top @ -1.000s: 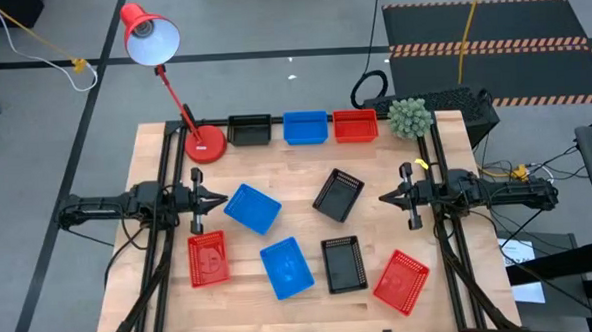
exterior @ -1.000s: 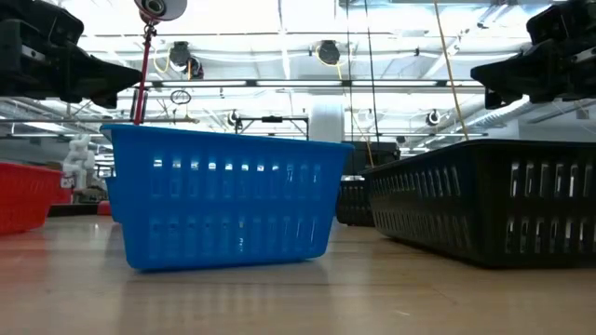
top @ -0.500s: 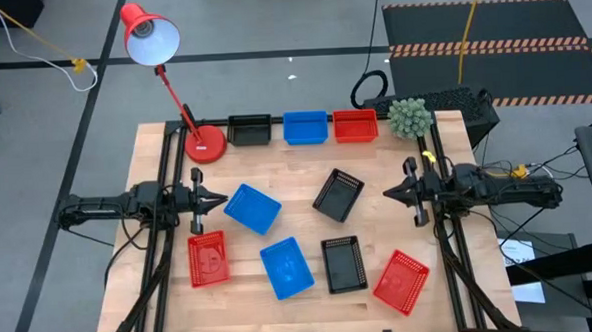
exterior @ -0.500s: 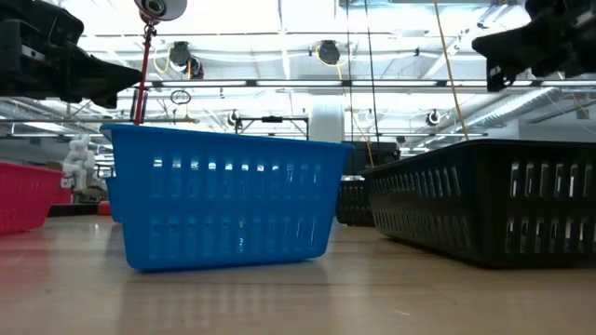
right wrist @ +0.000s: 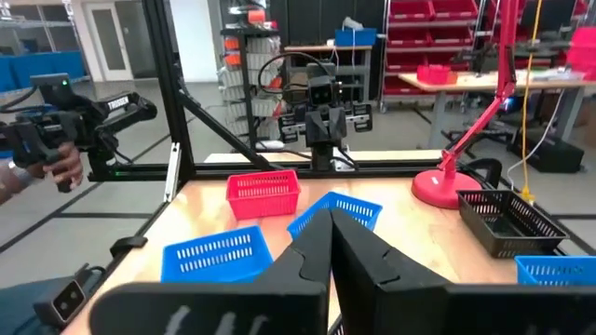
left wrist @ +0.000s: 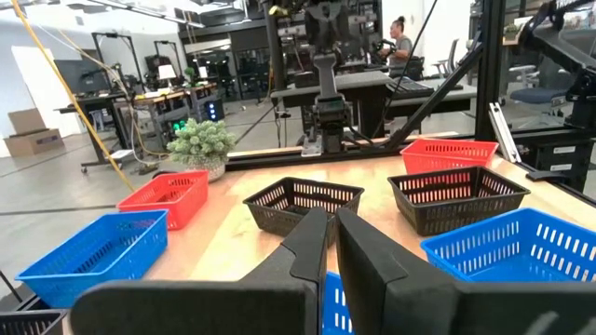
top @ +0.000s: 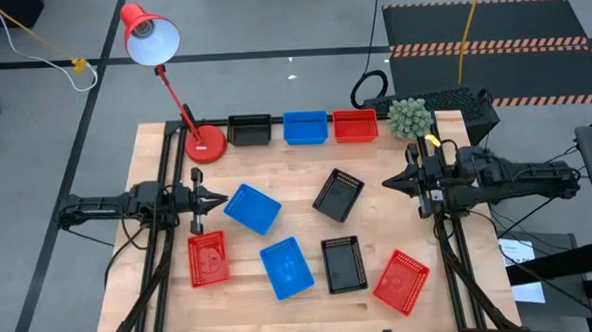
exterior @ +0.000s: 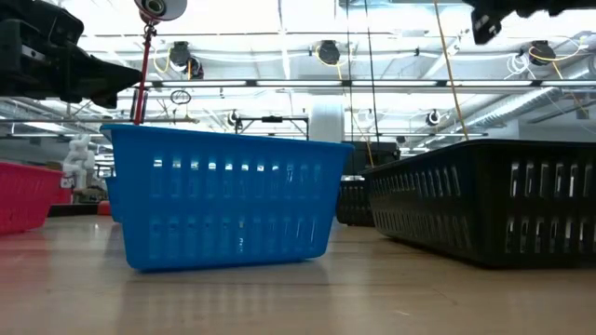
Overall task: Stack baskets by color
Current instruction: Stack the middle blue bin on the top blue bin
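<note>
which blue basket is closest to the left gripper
The tilted blue basket just beside the left gripper; the others sit in the back row and nearer the front edge.

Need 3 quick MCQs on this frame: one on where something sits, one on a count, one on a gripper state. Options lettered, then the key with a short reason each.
1. Where does the small green plant stand?
A. At the table's far right corner, beside the red basket in the back row
B. In the middle of the table
C. Next to the lamp base

2. How many baskets are on the table in all?
A. Six
B. Nine
C. Twelve

3. What is the right gripper doing?
A. Shut on a black basket
B. Open over a blue basket
C. Shut, holding nothing

Key:
1. A: in the high view the plant sits just right of the red basket in the back row.
2. B: three in the back row, six loose in front.
3. C: its fingers are together in the right wrist view, nothing between them.
</note>
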You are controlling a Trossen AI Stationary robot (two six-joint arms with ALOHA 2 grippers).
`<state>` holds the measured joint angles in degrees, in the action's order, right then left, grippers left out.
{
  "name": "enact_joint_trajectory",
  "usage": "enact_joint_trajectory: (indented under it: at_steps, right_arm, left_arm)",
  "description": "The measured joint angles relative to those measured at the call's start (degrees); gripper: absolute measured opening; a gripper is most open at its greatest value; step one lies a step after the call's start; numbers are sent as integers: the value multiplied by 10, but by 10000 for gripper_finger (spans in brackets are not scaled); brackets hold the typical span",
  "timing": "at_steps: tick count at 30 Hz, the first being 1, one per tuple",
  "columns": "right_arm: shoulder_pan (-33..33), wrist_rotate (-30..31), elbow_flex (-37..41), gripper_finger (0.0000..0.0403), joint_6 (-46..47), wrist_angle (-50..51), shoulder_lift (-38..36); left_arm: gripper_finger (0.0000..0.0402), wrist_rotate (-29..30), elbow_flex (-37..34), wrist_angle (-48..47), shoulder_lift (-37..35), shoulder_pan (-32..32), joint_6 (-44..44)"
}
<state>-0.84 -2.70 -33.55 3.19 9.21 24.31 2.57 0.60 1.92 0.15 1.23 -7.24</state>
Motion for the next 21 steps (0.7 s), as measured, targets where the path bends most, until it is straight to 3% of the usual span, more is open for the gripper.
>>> enact_joint_trajectory:
  at_steps: [21]
  right_arm:
    - [13, 1, -280, 0, 52, 211, 162]
  left_arm:
    - [31, 0, 0, 0, 0, 0, 0]
